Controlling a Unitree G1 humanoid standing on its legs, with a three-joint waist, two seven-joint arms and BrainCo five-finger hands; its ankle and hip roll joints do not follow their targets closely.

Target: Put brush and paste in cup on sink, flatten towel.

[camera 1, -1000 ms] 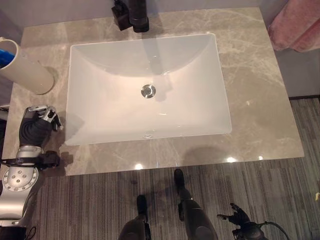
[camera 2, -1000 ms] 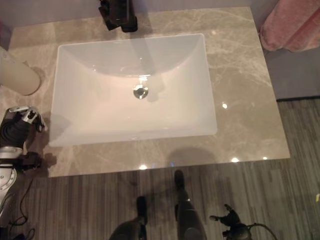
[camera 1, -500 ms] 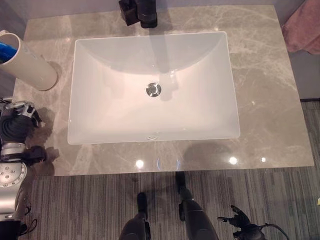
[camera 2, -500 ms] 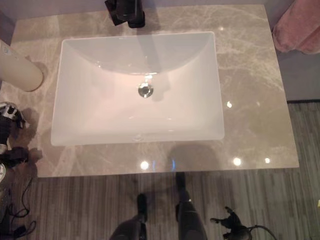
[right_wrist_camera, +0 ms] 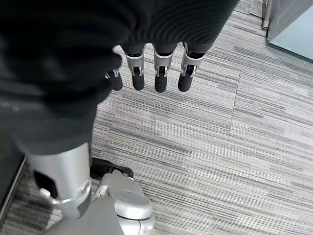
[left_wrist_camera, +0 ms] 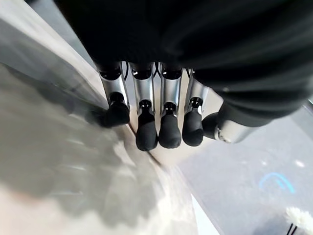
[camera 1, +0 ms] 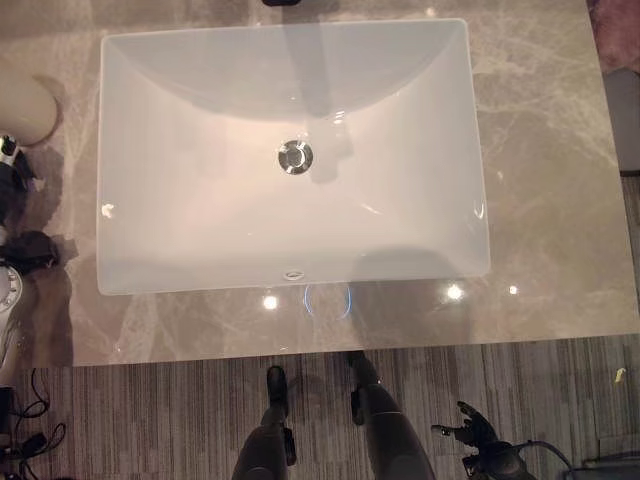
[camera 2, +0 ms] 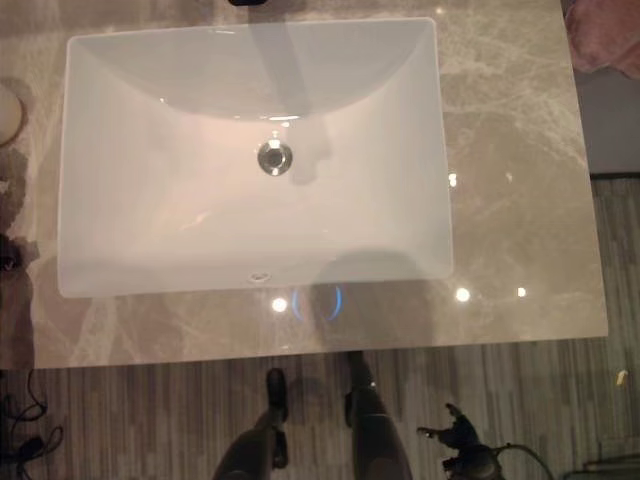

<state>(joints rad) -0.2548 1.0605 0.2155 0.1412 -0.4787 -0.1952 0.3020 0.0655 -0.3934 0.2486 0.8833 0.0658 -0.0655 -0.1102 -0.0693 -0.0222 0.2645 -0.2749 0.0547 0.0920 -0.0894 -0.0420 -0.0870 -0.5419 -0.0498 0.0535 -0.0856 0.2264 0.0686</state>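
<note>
A cream cup [camera 1: 16, 106] stands on the grey marble counter [camera 1: 545, 200] at the far left, its mouth cut off by the view's edge. A corner of the pink towel [camera 2: 603, 36] shows at the far right, past the counter. My left hand [camera 1: 10, 190] hovers over the counter's left rim, just in front of the cup; in its wrist view the fingers [left_wrist_camera: 146, 132] are curled closed with nothing in them. My right hand [camera 1: 470, 440] hangs low over the floor to the right, fingers [right_wrist_camera: 159, 81] relaxed and empty.
A white rectangular basin [camera 1: 130, 150] with a metal drain [camera 1: 295, 157] takes up the middle of the counter. Striped grey floor [camera 1: 550, 400] runs along the counter's front edge.
The whole view has shifted and drawn closer to the sink. My left hand has drawn away leftwards from the basin's corner, toward the counter's left rim. The right hand stays hanging.
</note>
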